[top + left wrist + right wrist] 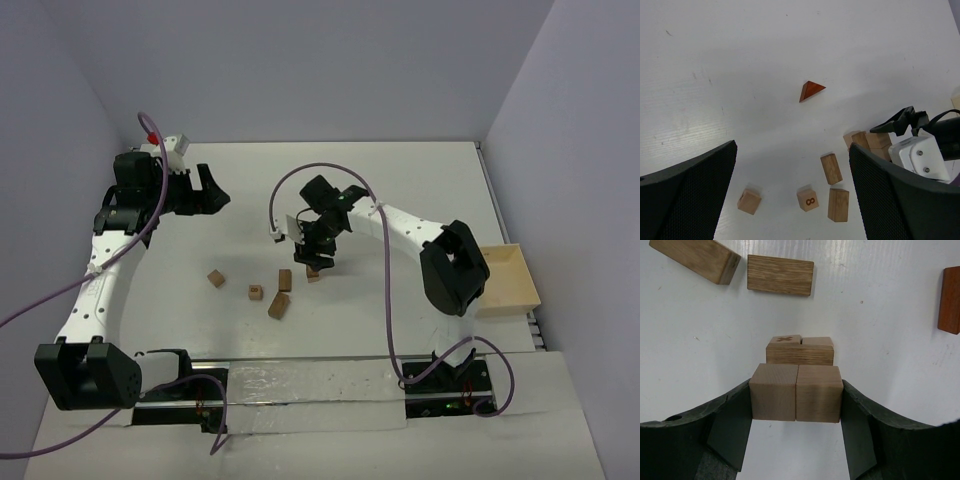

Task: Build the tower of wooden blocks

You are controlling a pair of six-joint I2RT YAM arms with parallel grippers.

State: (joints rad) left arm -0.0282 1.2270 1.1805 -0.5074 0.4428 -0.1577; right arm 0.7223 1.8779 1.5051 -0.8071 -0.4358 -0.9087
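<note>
The right gripper [796, 405] is clamping two plain cubes [796, 392] side by side, its jaws closed partway onto the pair's outer faces. The wood block tower [800, 354], so far two small cubes capped by a flat brick, is sitting on the desk [890, 300] just beyond the held pair, almost directly beneath it in the overhead view. The pair's row is running parallel to the brick's long axis, so the placement seems to call for only a short advance and lowering. Whether the pair is touching the brick I cannot tell. The left gripper [208, 190] is hanging wide open and empty, well apart, making the right arm the nearer one.
</note>
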